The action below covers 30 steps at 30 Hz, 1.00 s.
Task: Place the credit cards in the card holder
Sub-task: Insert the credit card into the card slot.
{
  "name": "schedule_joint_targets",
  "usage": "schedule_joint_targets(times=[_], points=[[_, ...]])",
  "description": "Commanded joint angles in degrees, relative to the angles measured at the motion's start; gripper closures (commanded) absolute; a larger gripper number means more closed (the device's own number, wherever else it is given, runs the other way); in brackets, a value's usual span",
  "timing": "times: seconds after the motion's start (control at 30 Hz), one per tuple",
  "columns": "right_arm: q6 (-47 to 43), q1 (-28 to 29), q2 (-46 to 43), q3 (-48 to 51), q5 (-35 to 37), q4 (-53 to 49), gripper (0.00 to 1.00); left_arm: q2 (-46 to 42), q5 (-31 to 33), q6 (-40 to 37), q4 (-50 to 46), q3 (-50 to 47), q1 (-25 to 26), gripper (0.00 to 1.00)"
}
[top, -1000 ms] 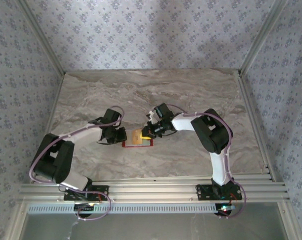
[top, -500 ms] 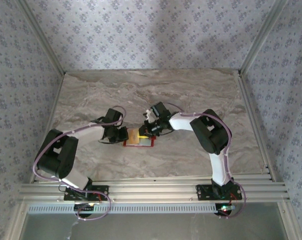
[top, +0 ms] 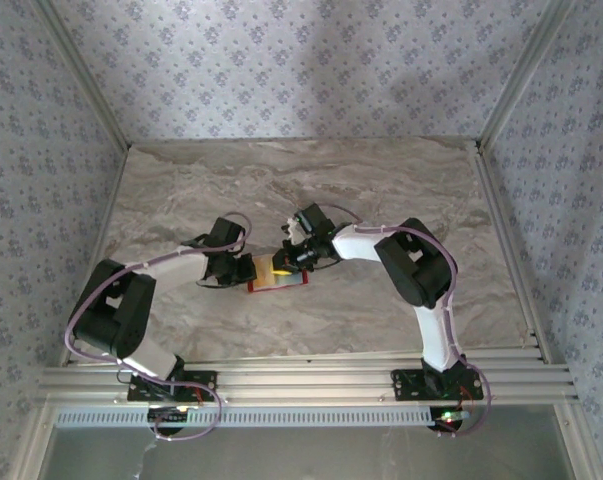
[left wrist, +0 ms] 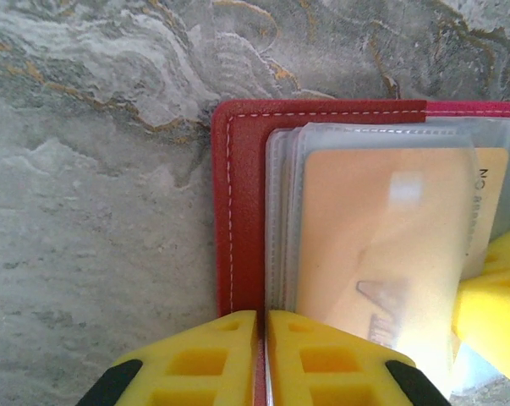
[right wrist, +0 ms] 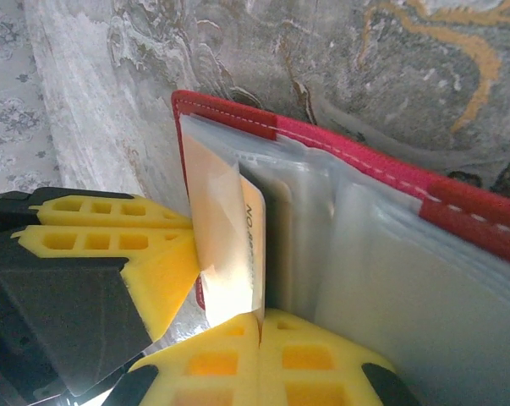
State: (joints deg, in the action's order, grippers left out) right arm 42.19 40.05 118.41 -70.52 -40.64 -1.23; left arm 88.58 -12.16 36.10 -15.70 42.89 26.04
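The red card holder (left wrist: 242,211) lies open on the marble table, its clear plastic sleeves fanned out. My left gripper (left wrist: 264,338) is shut on the holder's left edge, pinning the red cover and sleeve roots. A tan credit card (left wrist: 381,245) sits mostly inside the top sleeve. In the right wrist view, my right gripper (right wrist: 261,326) is shut on the credit card (right wrist: 253,237) at its outer edge, standing it on edge between the sleeves of the holder (right wrist: 457,211). From above, the two grippers (top: 243,270) (top: 284,260) meet over the holder (top: 286,283).
Marble tabletop (top: 381,190) stretches open behind and to both sides of the holder. Patterned walls enclose the back and sides. An aluminium rail (top: 301,380) runs along the near edge by the arm bases.
My right gripper has moved left toward the left gripper, carrying the card deeper into the sleeve. The holder still lies open. The left gripper has stayed put.
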Motion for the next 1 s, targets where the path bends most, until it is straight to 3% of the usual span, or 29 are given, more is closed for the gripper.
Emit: schedule_joint_targets(times=[0.0, 0.1, 0.2, 0.3, 0.53, 0.97], points=[[-1.95, 1.6, -0.05, -1.27, 2.08, -3.46, 0.95, 0.39, -0.82, 0.04, -0.1, -1.49, 1.03, 0.87], [-3.79, 1.61, -0.79, -1.88, 3.95, -6.62, 0.88, 0.2, -1.19, -0.06, 0.08, -1.69, 1.02, 0.86], [-4.99, 1.55, -1.57, -1.92, 5.76, -8.78, 0.67, -0.23, -1.18, -0.41, -0.22, -1.9, 0.8, 0.85], [-5.41, 1.45, -2.25, -1.82, 6.27, -9.53, 0.59, -0.34, -1.28, -0.61, -0.28, -2.11, 0.4, 0.84], [-8.57, 1.26, -5.66, -1.64, 10.89, -14.28, 0.5, -0.4, -1.97, -0.85, -0.19, -2.38, 0.08, 0.84], [-13.05, 0.8, -10.7, -2.49, 17.47, -21.87, 0.45, -1.66, -2.24, -1.38, -0.64, -2.82, -0.03, 0.83]])
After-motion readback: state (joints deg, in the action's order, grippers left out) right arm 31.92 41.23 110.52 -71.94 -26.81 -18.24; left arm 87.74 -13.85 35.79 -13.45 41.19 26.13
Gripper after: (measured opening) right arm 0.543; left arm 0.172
